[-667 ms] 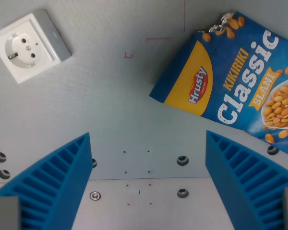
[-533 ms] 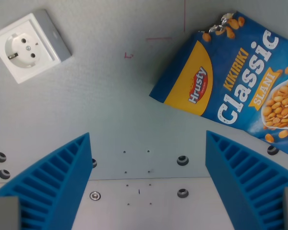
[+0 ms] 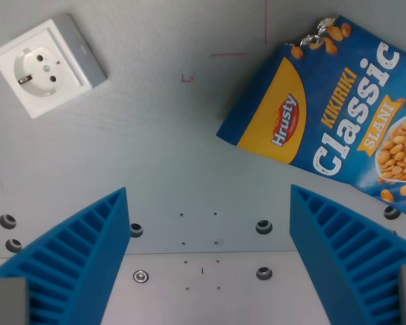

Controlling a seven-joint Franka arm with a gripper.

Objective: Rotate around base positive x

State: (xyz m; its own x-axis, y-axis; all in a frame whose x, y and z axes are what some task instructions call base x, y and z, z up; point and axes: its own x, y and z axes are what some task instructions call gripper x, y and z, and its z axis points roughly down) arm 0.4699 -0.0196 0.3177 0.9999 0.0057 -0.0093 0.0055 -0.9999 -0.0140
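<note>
Blue fingers (image 3: 68, 264) of your gripper (image 3: 210, 264) stand wide, holding nothing. The peanut bag (image 3: 331, 128) lies beyond the right one, the socket (image 3: 44, 66) beyond the left.

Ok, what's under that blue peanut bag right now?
The peanut bag lies flat on the grey table, which shows around it except at the right, where the picture cuts the bag off. Whatever sits beneath the bag is covered; one bolt head peeks out at its lower edge. The open gripper holds nothing.

Blue fingers (image 3: 81, 261) spread wide, empty; socket (image 3: 47, 65) upper left, peanut bag (image 3: 331, 122) right.
</note>
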